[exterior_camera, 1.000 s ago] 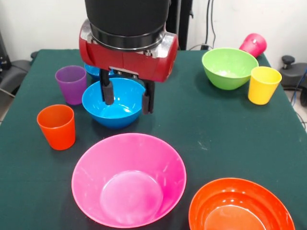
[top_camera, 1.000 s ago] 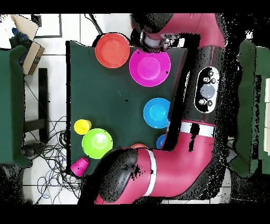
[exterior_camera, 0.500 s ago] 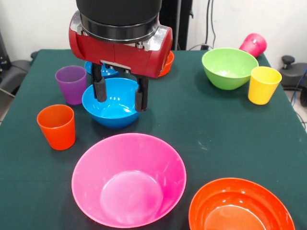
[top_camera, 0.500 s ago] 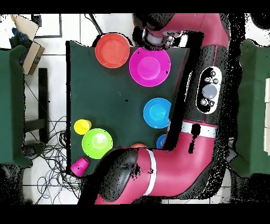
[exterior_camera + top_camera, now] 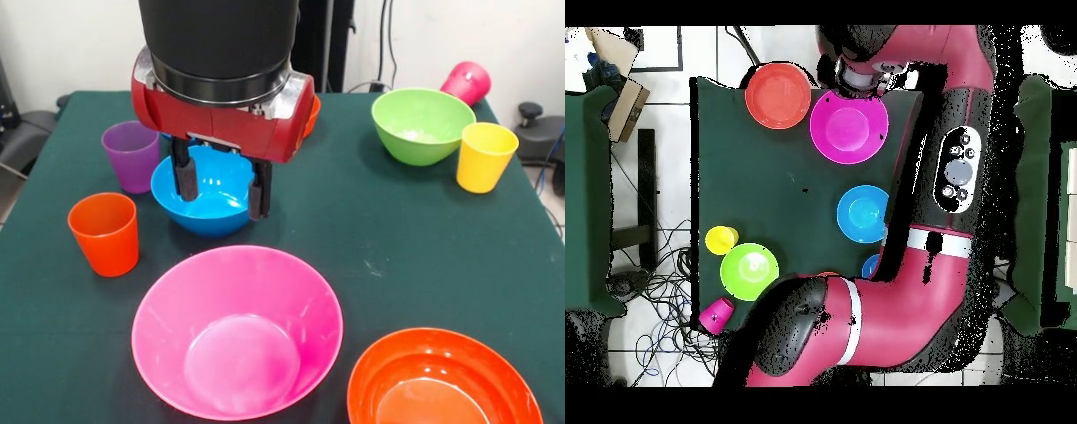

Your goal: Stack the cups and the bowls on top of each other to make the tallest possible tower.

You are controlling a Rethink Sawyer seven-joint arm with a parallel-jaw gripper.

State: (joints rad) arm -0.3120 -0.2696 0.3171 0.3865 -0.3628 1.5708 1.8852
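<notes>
My gripper (image 5: 221, 189) is open and empty, high up in front of the medium blue bowl (image 5: 207, 196). One finger hangs over the bowl's left inside, and the other stands in front of its right rim. The purple cup (image 5: 130, 155) and orange cup (image 5: 104, 233) stand upright to the left. The very large pink bowl (image 5: 237, 329) and large orange bowl (image 5: 441, 382) sit near the front. The lime green bowl (image 5: 421, 124), yellow cup (image 5: 485, 156) and magenta cup (image 5: 467, 82), which lies on its side, are at the back right. The small orange bowl (image 5: 311, 115) peeks from behind the wrist. The small blue bowl (image 5: 870, 267) is mostly hidden behind the gripper in the front view.
The dark green table (image 5: 371, 230) has bare cloth in the middle and right. In the overhead view the red arm (image 5: 950, 180) covers the table's right side, and cables (image 5: 660, 270) lie on the floor to the left.
In the front view my gripper has moved a little to the left and then lower in front of the medium blue bowl. It stays open, and no object has moved.
</notes>
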